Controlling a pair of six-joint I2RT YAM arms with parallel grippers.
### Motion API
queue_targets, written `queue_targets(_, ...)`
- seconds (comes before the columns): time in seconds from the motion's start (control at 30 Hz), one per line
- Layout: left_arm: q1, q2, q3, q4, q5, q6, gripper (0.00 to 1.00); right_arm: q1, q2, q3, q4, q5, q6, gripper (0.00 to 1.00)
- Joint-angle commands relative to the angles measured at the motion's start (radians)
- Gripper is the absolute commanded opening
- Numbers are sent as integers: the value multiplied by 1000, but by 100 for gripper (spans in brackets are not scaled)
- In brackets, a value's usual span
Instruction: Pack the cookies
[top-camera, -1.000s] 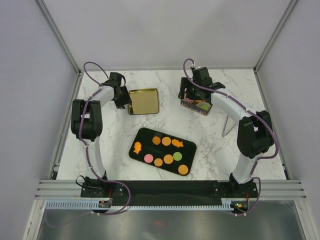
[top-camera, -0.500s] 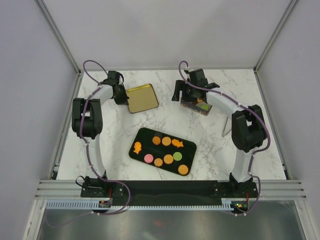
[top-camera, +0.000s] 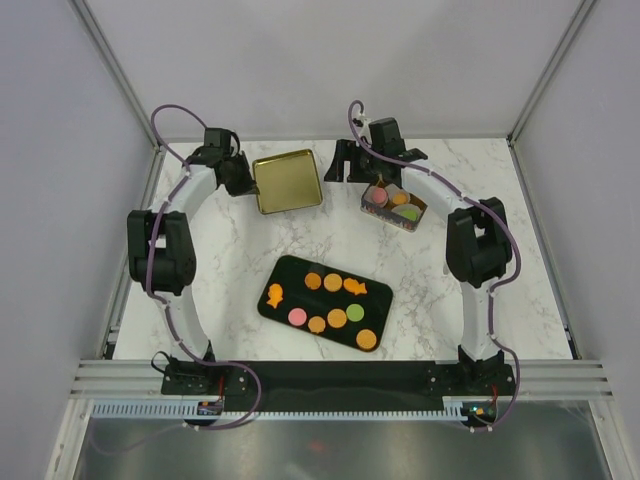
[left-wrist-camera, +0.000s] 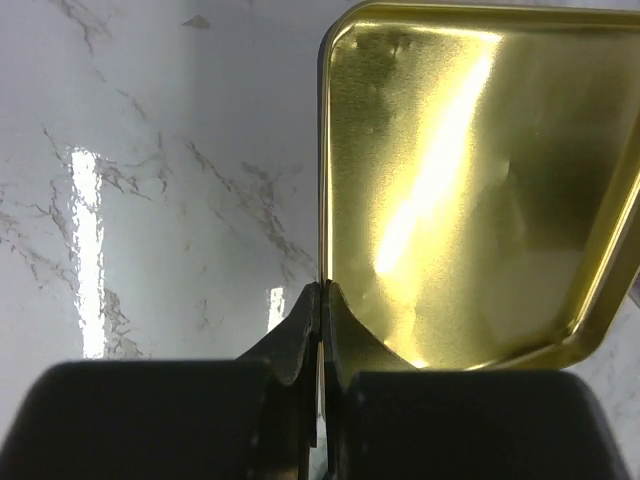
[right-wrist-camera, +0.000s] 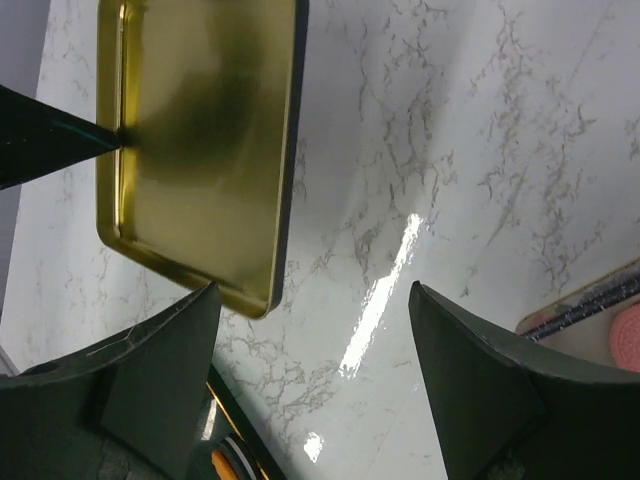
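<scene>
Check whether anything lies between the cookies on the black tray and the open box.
Nothing visible: bare marble separates the cookies from the box. The left gripper holds the gold lid aside; the right gripper is open.

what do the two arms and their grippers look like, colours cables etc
The left arm and right arm both have white links, chunky black joints and black bases. A thin purple cable runs along each. The left gripper and right gripper have plain matte black tapered fingers, no visible markings.
</scene>
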Motion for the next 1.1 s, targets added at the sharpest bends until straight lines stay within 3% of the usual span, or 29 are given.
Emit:
queue_targets(0.0, -17, -104, -25, 21, 79, 13, 2, 6, 37, 77, 34, -67, -12, 85)
queue_targets(0.3, -82, -194, -65, 29, 118, -6, 2, 3, 83, 145, 60, -147, 48, 86)
queue_targets(0.47, -100, -223, -93, 64, 136, -11, 2, -7, 62, 102, 131, -233, 144, 80)
queue_targets(0.67, -123, -278, -152, 152, 182, -20, 2, -30, 13, 8, 218, -316, 256, 53)
queue_targets(0.77, -128, -306, -175, 188, 191, -20, 2, -41, -12, -30, 235, -330, 292, 45)
queue_targets(0.9, -136, -338, -203, 210, 187, -5, 2, -64, -49, -78, 289, -356, 356, 22)
queue_targets(1.0, -143, -387, -246, 234, 150, 12, 27, -73, -76, -88, 303, -370, 393, 2)
queue_targets(1.03, -145, -404, -255, 247, 135, 21, 37, -76, -83, -91, 303, -368, 401, 0)
queue_targets(1.07, -152, -416, -263, 247, 116, 30, 58, -81, -87, -91, 303, -365, 407, 0)
